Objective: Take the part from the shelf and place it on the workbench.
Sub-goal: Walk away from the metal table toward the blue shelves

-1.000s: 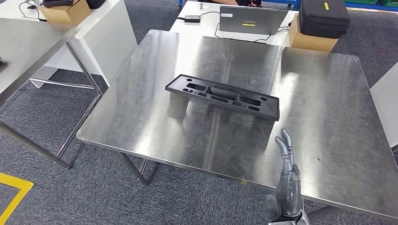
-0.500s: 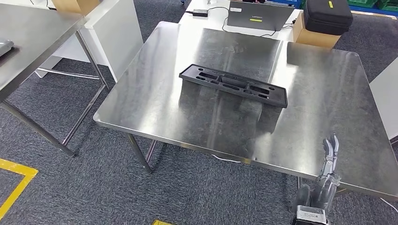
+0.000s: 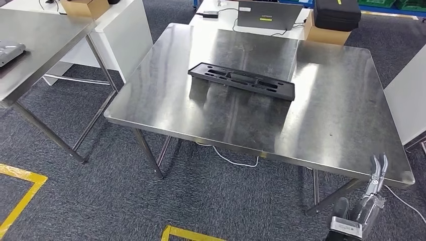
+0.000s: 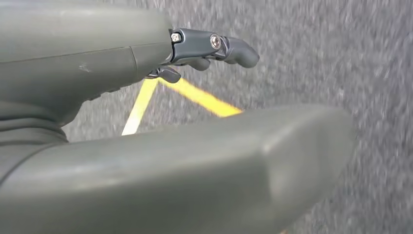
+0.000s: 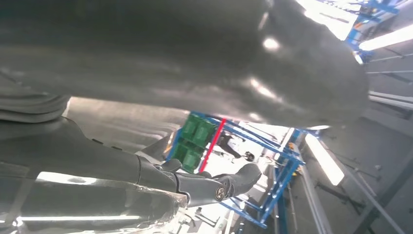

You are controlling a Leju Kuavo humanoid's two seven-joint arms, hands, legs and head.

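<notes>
On the steel bench (image 3: 321, 125) at the middle of the room lies the part (image 3: 241, 80), a long black moulded tray with slots along its top, flat on the steel and slightly askew, set toward the far half of the bench. Nothing touches it.

Left of the bench stands a second steel table (image 3: 40, 45), with a grey object (image 3: 11, 51) at its near edge and a cardboard box (image 3: 83, 7) at its far end. Yellow floor tape (image 3: 22, 193) runs over the grey carpet off the bench's near left corner. The left hand (image 4: 146, 122) hangs over that carpet and tape in its wrist view; its fingers (image 4: 214, 46) are stretched out, apart from the thumb, with nothing between them.

Beyond the bench's far edge sits a white desk with a laptop (image 3: 271, 15), and right of that a brown box (image 3: 326, 34) carrying a black case (image 3: 336, 12).

Off the bench's near right corner, well apart from the part, the right hand (image 3: 374, 188) points upward just below the steel edge, fingers straight and spread, holding nothing. A white cable (image 3: 233, 160) trails on the carpet under the bench.
</notes>
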